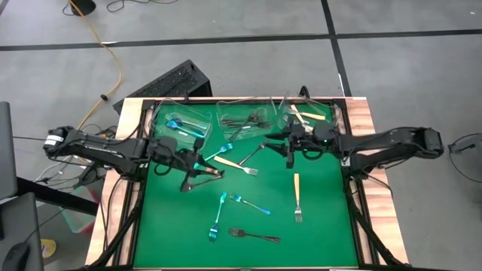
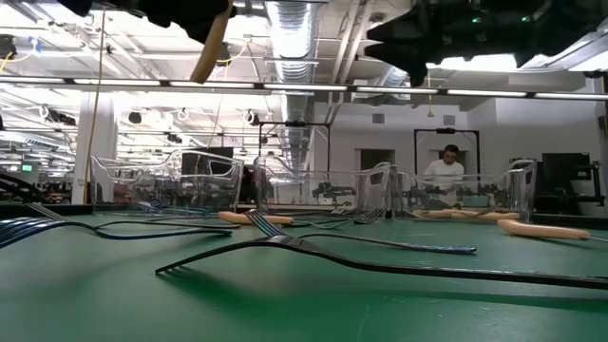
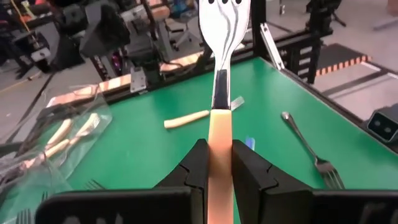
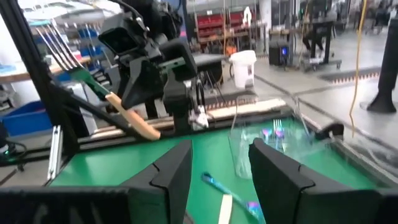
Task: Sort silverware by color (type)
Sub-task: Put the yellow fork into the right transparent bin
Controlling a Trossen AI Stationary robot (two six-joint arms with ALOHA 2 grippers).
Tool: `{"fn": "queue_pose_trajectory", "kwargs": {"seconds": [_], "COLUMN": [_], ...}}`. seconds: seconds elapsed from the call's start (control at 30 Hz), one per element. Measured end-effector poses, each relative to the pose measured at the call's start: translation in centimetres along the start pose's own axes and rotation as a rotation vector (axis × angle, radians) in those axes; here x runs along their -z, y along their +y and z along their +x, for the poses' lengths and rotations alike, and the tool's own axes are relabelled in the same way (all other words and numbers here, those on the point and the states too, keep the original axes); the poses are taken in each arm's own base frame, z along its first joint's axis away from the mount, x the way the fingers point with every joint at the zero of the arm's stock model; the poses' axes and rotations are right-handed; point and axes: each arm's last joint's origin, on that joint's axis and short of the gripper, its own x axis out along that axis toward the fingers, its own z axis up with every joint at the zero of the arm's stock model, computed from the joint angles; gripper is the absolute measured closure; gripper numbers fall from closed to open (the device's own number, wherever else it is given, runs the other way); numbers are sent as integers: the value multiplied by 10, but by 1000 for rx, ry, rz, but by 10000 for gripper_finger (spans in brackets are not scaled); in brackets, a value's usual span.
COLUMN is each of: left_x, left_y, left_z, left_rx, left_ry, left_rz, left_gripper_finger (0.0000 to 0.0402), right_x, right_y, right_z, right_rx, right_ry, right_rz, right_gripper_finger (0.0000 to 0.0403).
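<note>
Left gripper [image 3: 219, 171] is clenching a cream-handled fork [image 3: 219, 118] around the upper middle of its handle, lifting it clear of the green mat [image 1: 324, 218]; it's looking light, stiff and slick, so gripping mid-handle seems safest. Right gripper [image 4: 219, 171] is hovering near the clear tubs [image 1: 248, 114], fingers spread and holding nothing.

Cream-handled fork [image 3: 219, 118]: pinched upright in my left fingers [image 3: 199, 169]. Blue, dark, cream forks [image 1: 297, 197]: scattered flat on green counter.

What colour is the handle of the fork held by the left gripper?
Cream-tan handle on the fork in the left gripper; best seen in the left wrist view.
</note>
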Motion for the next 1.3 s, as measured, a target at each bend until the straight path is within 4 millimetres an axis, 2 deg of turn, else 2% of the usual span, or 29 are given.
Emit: {"fn": "queue_pose_trajectory", "kwargs": {"seconds": [0.43, 0.7, 0.93, 1.3], "left_x": [-3, 3, 0, -13], "left_y": [21, 25, 24, 19], "left_z": [-2, -3, -5, -53], "left_rx": [-5, -4, 24, -131], "left_ry": [-94, -43, -79, -120], "left_rz": [-17, -19, -41, -26], "left_gripper_finger": [377, 377, 377, 377], "right_x": [22, 28, 29, 30], "right_y": [-4, 0, 9, 14], "right_z": [29, 32, 32, 32], "right_rx": [-19, -38, -73, -89], "right_ry": [-76, -62, -65, -61], "right_rz": [18, 54, 41, 38], "right_gripper_finger": [223, 223, 223, 223]}}
